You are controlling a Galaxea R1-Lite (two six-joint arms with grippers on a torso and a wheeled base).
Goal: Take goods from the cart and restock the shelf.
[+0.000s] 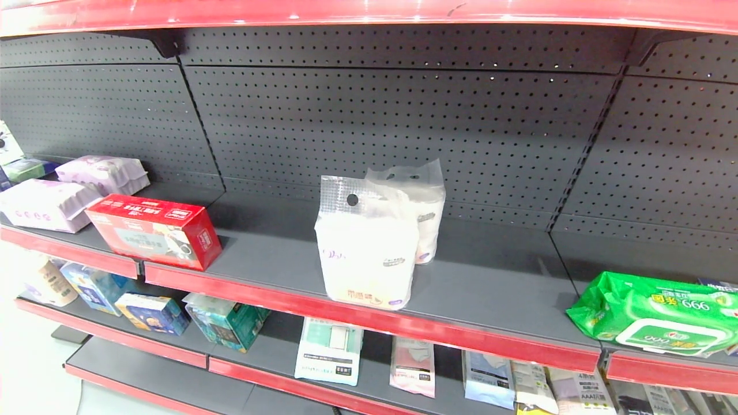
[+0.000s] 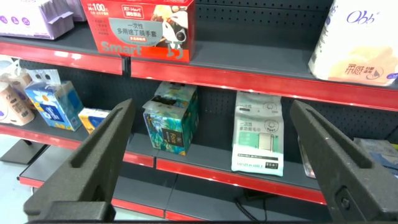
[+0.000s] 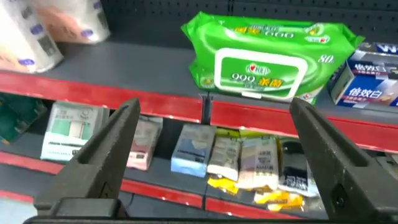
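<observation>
Two white tissue packs in clear plastic stand on the grey shelf (image 1: 496, 282), the front one (image 1: 366, 248) near the red lip and the other (image 1: 418, 204) behind it. The front pack's lower part also shows in the left wrist view (image 2: 357, 43). My left gripper (image 2: 211, 155) is open with nothing between its fingers, held below that shelf's level and facing the lower shelf. My right gripper (image 3: 211, 155) is open too, holding nothing, in front of the green wipes pack (image 3: 267, 56).
A red box (image 1: 154, 230) and purple-white packs (image 1: 46, 204) sit at the shelf's left; green wipes (image 1: 654, 311) lie at the right. The lower shelf holds teal boxes (image 2: 171, 118), a white-green pouch (image 2: 258, 134) and several small packets (image 3: 239, 158). Bare shelf lies either side of the tissue packs.
</observation>
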